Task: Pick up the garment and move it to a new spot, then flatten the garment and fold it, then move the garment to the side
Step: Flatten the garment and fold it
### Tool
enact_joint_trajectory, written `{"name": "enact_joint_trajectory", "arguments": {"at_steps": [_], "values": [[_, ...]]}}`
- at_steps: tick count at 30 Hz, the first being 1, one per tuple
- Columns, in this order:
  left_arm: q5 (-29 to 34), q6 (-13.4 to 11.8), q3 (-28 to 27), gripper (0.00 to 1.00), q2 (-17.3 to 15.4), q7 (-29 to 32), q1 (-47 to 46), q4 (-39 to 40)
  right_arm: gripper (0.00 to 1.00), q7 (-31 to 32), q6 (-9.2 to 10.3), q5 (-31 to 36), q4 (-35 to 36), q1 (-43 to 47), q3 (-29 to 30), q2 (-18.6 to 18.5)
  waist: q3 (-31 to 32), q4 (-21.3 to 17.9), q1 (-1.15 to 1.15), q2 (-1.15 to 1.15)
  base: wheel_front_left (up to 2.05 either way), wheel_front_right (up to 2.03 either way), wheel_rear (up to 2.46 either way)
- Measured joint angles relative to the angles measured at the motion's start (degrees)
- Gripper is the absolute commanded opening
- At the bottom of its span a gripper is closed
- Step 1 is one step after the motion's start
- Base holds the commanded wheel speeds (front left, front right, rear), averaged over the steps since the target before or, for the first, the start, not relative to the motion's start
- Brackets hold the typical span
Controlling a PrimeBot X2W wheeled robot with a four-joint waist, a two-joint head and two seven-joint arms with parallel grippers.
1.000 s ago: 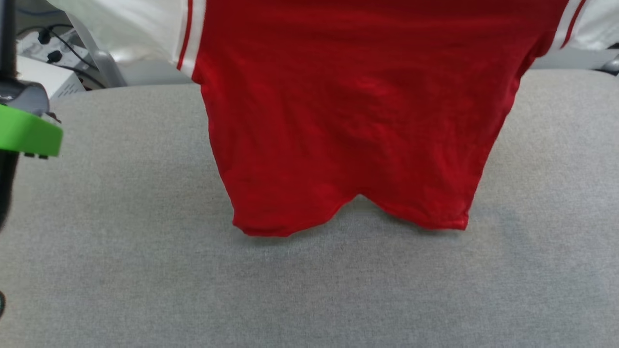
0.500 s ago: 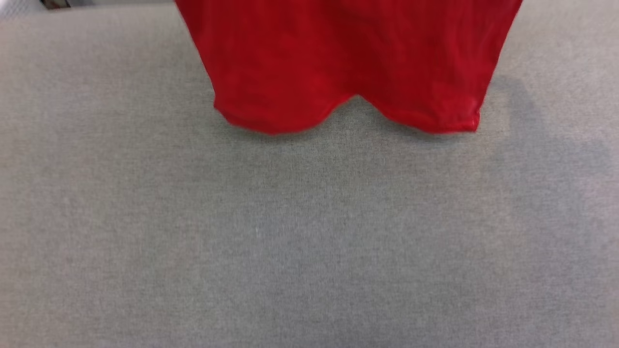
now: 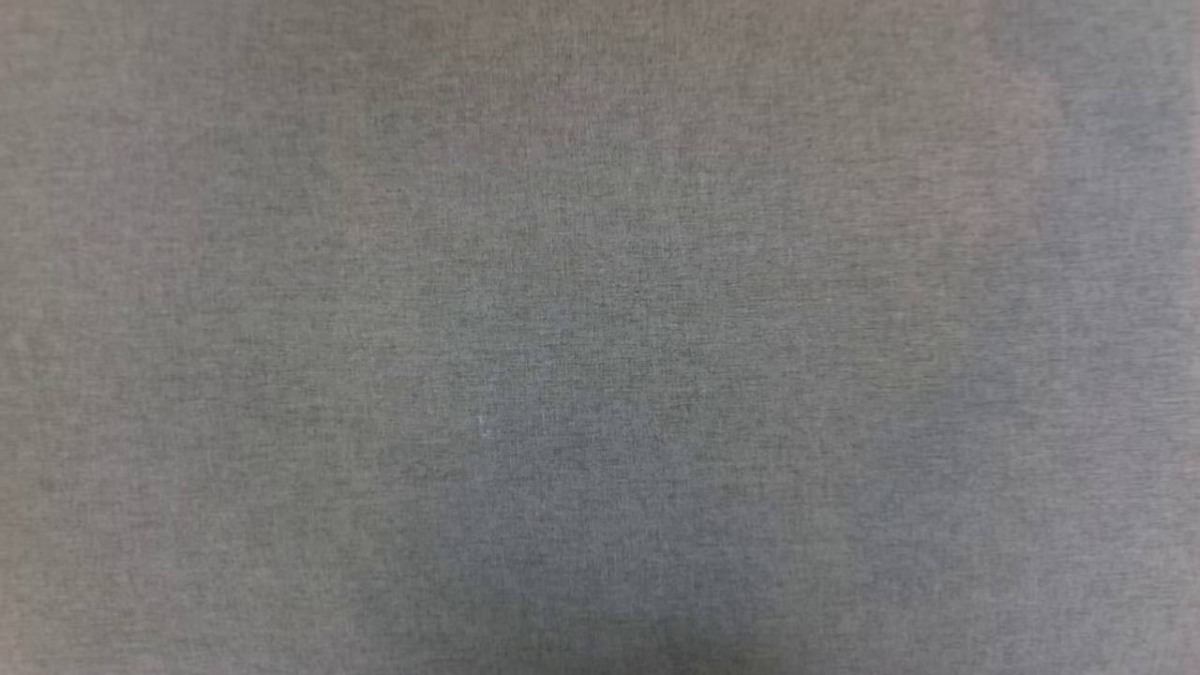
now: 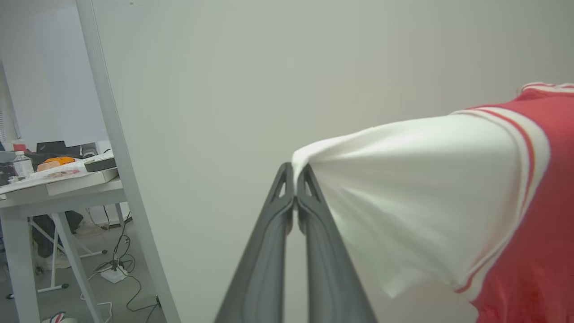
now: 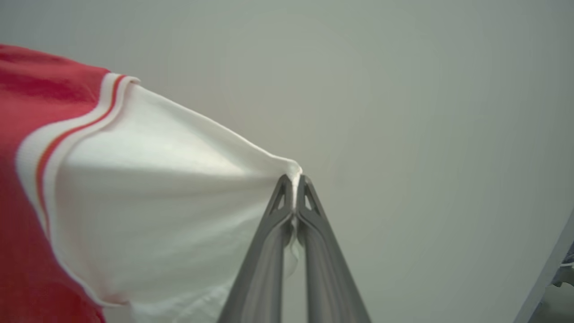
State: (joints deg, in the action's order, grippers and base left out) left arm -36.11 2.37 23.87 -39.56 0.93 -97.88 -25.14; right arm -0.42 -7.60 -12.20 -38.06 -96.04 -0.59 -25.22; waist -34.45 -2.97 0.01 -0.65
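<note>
My left gripper (image 4: 295, 172) clamps one white sleeve tip of the garment (image 4: 417, 193), my right gripper (image 5: 293, 180) the other. It spans sleeve to sleeve between them, pulled taut.

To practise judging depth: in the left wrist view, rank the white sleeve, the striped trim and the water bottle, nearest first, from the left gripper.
1. White sleeve: pinched in the left gripper.
2. Striped trim: right, at the sleeve seam.
3. Water bottle: far left, on the desk.
</note>
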Motion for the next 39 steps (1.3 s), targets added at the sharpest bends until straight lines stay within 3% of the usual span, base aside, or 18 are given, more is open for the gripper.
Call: {"name": "enact_joint_trajectory", "arguments": {"at_steps": [10,21,32,39], "values": [[1.21,2.80,2.21,0.00,5.33,-8.86,-1.08,-14.90,0.00,-5.42,0.00,1.66,-10.59,-1.64,1.57,4.04,-4.71,1.63,0.00,0.00,0.00,0.00,0.00],[0.20,4.49,7.43,0.00,11.05,-14.12,14.75,-19.59,0.00,-9.99,0.01,-3.76,-14.54,7.89,-1.14,4.98,-2.25,3.17,0.00,0.00,0.00,0.00,0.00],[-5.06,4.72,7.34,0.00,11.17,-15.51,38.29,-18.97,0.00,-8.83,0.01,-12.80,-14.35,32.65,-11.89,1.23,7.63,3.54,-0.02,0.00,0.00,0.00,0.00],[-6.86,3.08,5.30,0.00,10.40,-15.55,55.17,-12.29,0.00,-6.87,0.01,-23.95,-5.37,46.95,-17.53,-1.42,15.18,3.52,-0.02,0.00,0.00,0.00,0.00]]}}
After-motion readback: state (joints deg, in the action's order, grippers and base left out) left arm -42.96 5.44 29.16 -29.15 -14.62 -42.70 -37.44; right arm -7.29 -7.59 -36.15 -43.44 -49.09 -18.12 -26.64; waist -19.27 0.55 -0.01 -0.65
